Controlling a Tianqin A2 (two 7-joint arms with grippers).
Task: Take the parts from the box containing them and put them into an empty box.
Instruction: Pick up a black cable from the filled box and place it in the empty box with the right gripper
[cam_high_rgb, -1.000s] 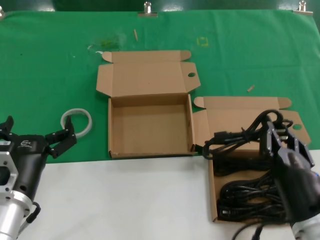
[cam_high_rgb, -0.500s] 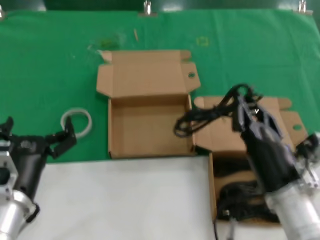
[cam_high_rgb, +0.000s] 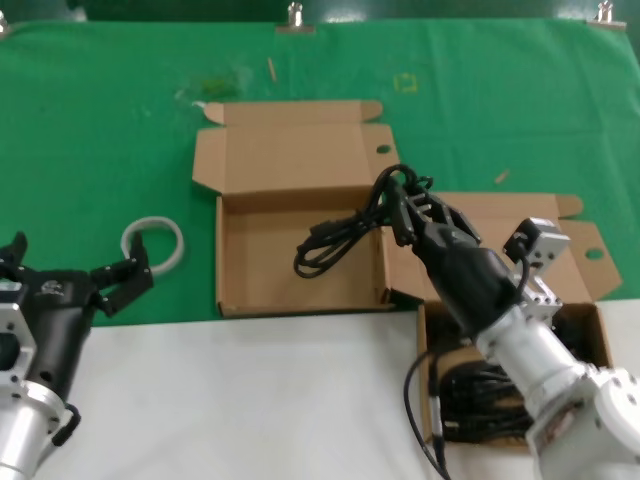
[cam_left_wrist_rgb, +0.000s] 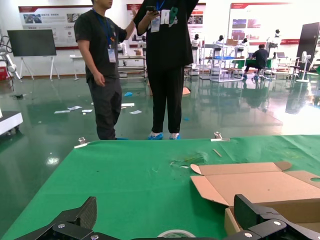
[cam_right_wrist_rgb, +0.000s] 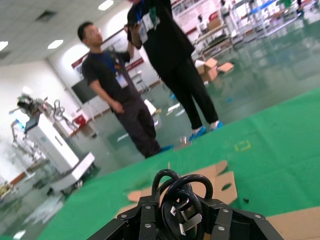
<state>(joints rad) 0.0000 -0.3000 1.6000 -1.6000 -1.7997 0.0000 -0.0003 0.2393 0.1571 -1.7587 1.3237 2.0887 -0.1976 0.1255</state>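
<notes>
Right gripper (cam_high_rgb: 400, 200) is clamped on one power cord (cam_high_rgb: 335, 238), which dangles above the right half of the empty box (cam_high_rgb: 240, 290); more cords (cam_high_rgb: 480, 395) sit in the full box (cam_high_rgb: 590, 320) at the robot's right. Left gripper (cam_high_rgb: 70, 275) is parked near-left beside a white ring (cam_high_rgb: 153, 243), fingers spread with nothing in them. To place well: move further over the tray centre and lower until the hanging loop rests on the floor before releasing; the loop's clearance from the right wall is hard to judge here.

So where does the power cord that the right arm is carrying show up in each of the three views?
Head: cord hangs over the empty box, from the right gripper.
Left wrist: not in view.
Right wrist: loops between the jaws.
Shared landmark: the empty box's lid.
</notes>
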